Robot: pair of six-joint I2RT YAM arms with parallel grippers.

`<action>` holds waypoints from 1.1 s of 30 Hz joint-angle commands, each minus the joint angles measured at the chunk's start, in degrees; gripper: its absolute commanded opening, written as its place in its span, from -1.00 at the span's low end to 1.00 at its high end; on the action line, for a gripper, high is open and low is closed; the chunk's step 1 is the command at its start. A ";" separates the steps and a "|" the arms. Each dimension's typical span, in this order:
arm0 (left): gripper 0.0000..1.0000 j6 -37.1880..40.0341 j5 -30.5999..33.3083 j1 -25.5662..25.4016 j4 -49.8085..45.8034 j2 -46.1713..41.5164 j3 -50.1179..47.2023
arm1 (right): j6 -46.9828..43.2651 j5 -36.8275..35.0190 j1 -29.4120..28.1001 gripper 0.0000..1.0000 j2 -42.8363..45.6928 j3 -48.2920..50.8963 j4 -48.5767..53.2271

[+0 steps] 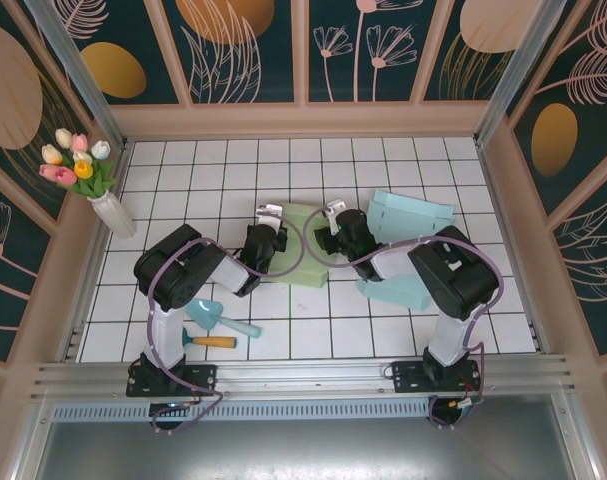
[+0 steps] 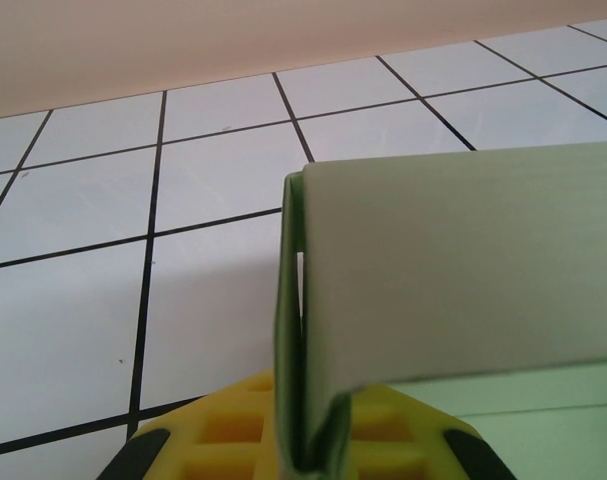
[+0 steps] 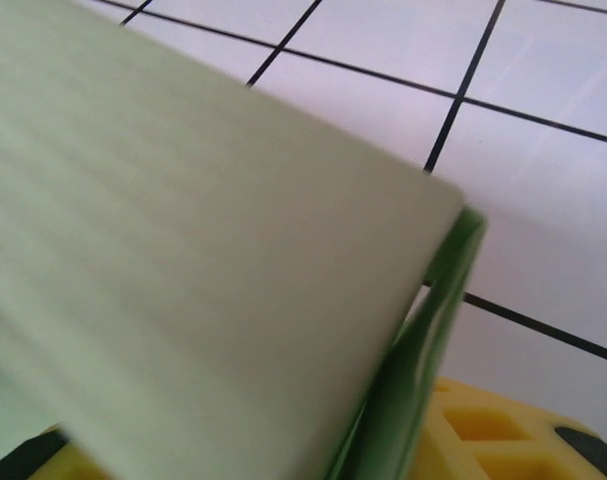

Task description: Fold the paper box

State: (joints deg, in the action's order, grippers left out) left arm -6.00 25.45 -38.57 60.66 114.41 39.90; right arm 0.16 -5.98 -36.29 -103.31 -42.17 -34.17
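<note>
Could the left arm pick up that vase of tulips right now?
Probably not now: the left gripper is clamped on the green paper box. Nothing lies between it and the vase, though.

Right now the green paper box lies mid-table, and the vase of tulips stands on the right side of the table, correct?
No. The vase of tulips stands on the left side of the table, as the top external view shows. The green paper box does lie mid-table.

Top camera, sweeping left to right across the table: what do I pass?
Vase of tulips → teal scoop → left claw → green paper box → right claw → light blue box.
</note>
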 commanded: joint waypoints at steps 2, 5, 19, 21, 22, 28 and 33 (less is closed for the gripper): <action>-0.83 1.27 -1.05 -0.27 0.03 0.81 -0.44 | 4.65 -9.43 -1.01 -0.14 -0.89 -2.53 -3.09; -0.83 0.61 -0.09 -0.20 -0.50 0.81 -0.09 | 7.23 -17.10 -1.80 -0.16 -1.52 -3.47 -1.14; -0.85 -2.90 4.78 -0.22 -5.13 1.43 2.77 | 19.97 -49.09 -4.02 -0.31 -6.31 -10.65 15.26; -0.86 -3.05 4.97 -0.19 -5.68 1.48 3.13 | 20.50 -51.80 -4.56 -0.31 -7.19 -12.10 17.02; -0.86 -3.14 5.03 -0.23 -5.90 1.52 3.23 | 20.64 -52.90 -4.87 -0.31 -7.64 -12.72 17.61; -0.87 -3.31 5.08 -0.26 -6.28 1.60 3.52 | 18.19 -43.27 -6.03 -0.27 -7.15 -10.39 10.08; -0.87 -3.14 4.87 -0.26 -6.44 1.60 3.52 | 16.24 -23.69 -5.62 -0.17 -3.70 -4.16 -2.01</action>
State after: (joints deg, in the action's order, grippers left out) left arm -8.86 27.51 -39.59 55.59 114.93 43.57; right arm 17.93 -39.44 -42.98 -110.00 -49.25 -29.06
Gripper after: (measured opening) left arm 0.103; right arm 0.410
